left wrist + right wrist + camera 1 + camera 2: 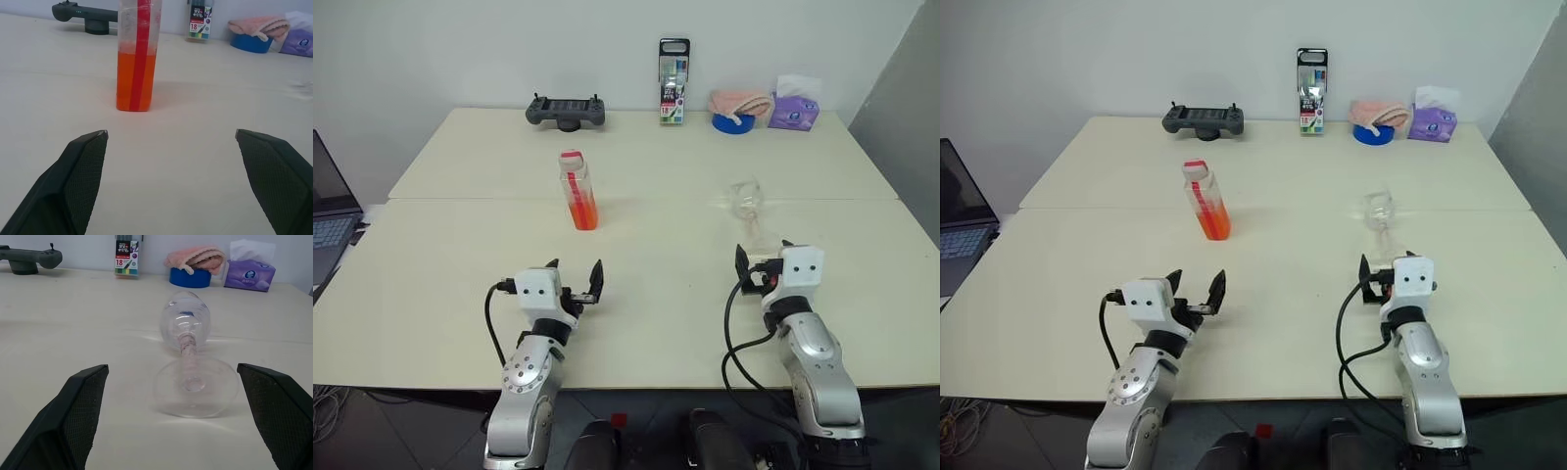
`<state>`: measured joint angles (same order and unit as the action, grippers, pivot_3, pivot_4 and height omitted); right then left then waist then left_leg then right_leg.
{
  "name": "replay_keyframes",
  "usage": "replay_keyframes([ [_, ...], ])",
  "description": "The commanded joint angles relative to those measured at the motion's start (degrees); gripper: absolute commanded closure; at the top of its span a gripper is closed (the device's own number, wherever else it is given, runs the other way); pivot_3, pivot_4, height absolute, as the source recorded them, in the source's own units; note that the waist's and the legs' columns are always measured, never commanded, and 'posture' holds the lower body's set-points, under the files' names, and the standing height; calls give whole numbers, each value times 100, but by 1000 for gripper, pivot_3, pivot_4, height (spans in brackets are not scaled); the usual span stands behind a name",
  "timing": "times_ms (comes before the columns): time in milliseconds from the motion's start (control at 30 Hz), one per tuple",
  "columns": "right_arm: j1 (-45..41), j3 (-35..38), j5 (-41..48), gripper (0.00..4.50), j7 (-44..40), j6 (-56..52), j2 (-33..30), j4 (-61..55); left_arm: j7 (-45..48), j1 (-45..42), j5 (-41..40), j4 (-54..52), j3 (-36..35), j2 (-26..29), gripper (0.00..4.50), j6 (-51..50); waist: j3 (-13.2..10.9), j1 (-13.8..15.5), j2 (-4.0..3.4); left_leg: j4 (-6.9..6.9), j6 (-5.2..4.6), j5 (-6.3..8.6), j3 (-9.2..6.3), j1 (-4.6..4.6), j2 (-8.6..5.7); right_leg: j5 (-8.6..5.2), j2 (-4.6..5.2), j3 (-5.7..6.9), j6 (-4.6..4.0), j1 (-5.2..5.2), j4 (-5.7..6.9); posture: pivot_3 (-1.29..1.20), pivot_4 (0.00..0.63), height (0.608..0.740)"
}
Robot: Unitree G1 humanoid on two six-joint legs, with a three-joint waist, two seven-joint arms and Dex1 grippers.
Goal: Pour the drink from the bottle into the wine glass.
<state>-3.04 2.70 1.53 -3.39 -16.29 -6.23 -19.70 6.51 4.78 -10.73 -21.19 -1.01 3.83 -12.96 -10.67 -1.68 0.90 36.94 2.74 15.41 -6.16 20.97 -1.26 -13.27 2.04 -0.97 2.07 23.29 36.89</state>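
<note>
The left gripper (pixel 576 277) is hovering low over the table (pixel 666 294) with its two black fingers spread wide and nothing between them; the right gripper (pixel 762 257) is doing likewise, jaws standing apart and empty. Ahead of the left gripper, apart from it, the bottle (pixel 578 190) is standing upright with its white-and-red cap on, the drink (pixel 136 81) filling roughly its lower half. Just ahead of the right gripper the wine glass (pixel 188 355) is lying on its side, its round foot facing the fingers and its bowl pointing away toward the far edge; its bowl is looking empty. At the back of the table a black controller (pixel 566 111), a marker pack (pixel 673 69), a blue bowl with a pink cloth (pixel 740 106) and a purple tissue pack (pixel 794 106) are sitting well clear of the work.

By my judgement nothing of the task is done yet; the glass is needing to be stood up, the bottle grasped and uncapped, and the drink poured.
</note>
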Motion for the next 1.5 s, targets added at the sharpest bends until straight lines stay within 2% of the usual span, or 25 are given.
replay_keyframes([
  [33, -78, 54, 62, 0, -34, 91, -20, -54, -9, 5, 80, -91, -11, 36, 39, 106, 0, 0, 0, 0, 0, 0, 0, 0, 0, 0, 0, 0, 0, 0, 0, 0, 150, 740],
  [367, 19, -182, 53, 0, -305, -17, -97, -356, -103, -17, 92, -21, -34, -49, 39, 207, 0, 0, 0, 0, 0, 0, 0, 0, 1, 0, 0, 0, 0, 0, 0, 0, 150, 740],
  [533, -423, -1037, 349, 0, -1476, -227, -596, -826, -283, -512, 207, 210, -50, -86, 39, 121, -4, -2, 5, 2, 0, 0, 1, 0, -2, 1, 0, 0, 1, 0, 0, 0, 150, 740],
  [800, -1919, -865, 1366, 0, -2371, -1288, -895, -522, -496, -1276, 279, 628, -168, -130, 39, -23, -6, 3, 11, 1, 0, 0, -7, 1, -2, 2, -2, 8, 3, -3, -2, 0, 150, 740],
  [1033, -2642, -680, 1760, 0, -2880, -1323, -1139, 108, -603, -2178, 317, 1217, -347, -56, 39, -79, -8, 13, 14, 3, 1, 0, -9, 7, -4, 2, 0, 11, 5, 1, 0, 0, 150, 740],
  [1233, -2911, -696, 1794, 0, -3079, -1184, -1176, 431, -642, -2876, 511, 1890, -340, 82, 39, -66, -8, 10, 14, 1, 1, 1, -7, 5, -4, 2, -1, 10, 6, 1, 1, 0, 150, 740],
  [1500, -2782, -783, 1860, 0, -3251, -1231, -1224, 338, -744, -3626, 484, 2829, -546, 79, 39, 360, -8, 17, 15, 1, 3, 1, -7, 7, -5, 3, 2, 9, 6, 3, 0, 0, 150, 740],
])
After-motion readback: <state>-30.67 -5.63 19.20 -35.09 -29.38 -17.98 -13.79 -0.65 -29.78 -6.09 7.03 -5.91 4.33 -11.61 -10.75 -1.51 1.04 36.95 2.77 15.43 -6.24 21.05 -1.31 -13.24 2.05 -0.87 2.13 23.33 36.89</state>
